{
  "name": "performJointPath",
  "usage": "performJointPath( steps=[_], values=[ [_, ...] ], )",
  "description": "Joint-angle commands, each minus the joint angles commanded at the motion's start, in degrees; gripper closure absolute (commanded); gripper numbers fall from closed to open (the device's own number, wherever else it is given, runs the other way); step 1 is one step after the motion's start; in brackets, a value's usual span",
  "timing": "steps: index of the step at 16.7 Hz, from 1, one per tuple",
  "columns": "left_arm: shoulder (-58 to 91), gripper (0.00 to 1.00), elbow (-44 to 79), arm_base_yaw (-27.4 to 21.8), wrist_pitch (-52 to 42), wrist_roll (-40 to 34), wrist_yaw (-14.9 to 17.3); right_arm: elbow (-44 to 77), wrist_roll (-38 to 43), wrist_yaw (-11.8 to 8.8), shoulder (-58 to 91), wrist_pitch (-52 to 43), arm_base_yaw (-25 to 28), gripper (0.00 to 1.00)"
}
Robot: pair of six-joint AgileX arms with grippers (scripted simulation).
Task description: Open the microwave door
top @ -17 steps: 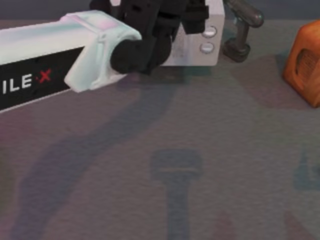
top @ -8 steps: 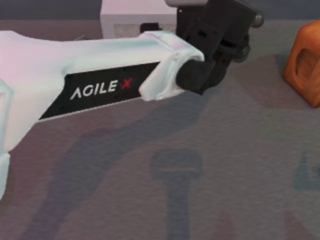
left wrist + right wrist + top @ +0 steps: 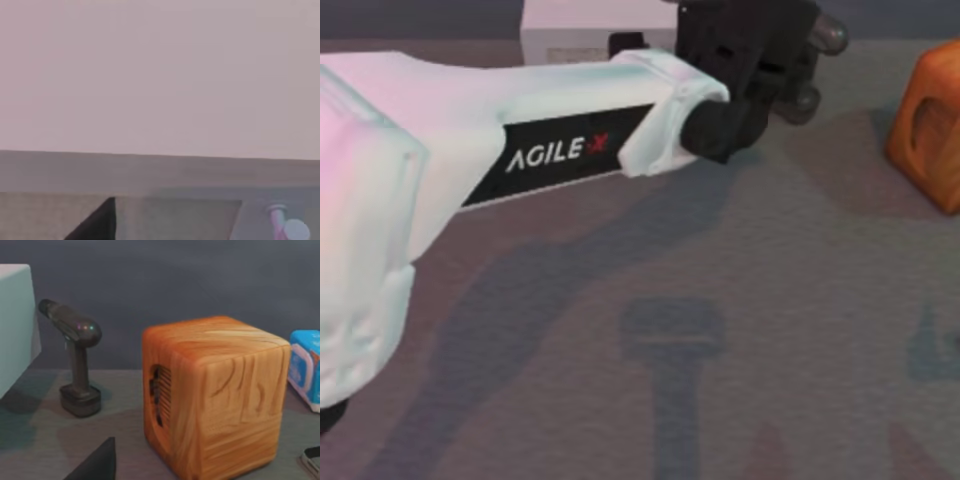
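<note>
Swung further along the desk's (image 3: pixel 740 330) far edge toward the right since half a second ago: left claw (image 3: pixel 755 60), now over the microwave's (image 3: pixel 582 25) right end. Fingers hidden, so cannot tell how far apart. Pressed close against the microwave door (image 3: pixel 175 217) in the left wrist view. Beside it, a drill (image 3: pixel 75 357), then an orange box (image 3: pixel 212 395).

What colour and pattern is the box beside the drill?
Orange with a wood grain, best in the right wrist view: box, drill.
</note>
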Motion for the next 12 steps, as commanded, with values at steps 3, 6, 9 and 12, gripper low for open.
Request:
performJointPath(
  steps=[3,6,9,12],
  values=[
    [4.6,0.00,4.3,2.3,1.3,1.6,2.0,0.0,0.0,0.0,0.0,0.0,0.0,0.00],
    [5.1,0.00,4.7,2.6,1.5,1.8,2.2,0.0,0.0,0.0,0.0,0.0,0.0,0.00],
    [5.1,0.15,4.7,2.6,1.5,1.8,2.2,0.0,0.0,0.0,0.0,0.0,0.0,0.00],
    [5.1,0.38,4.7,2.6,1.5,1.8,2.2,0.0,0.0,0.0,0.0,0.0,0.0,0.00]
  ],
)
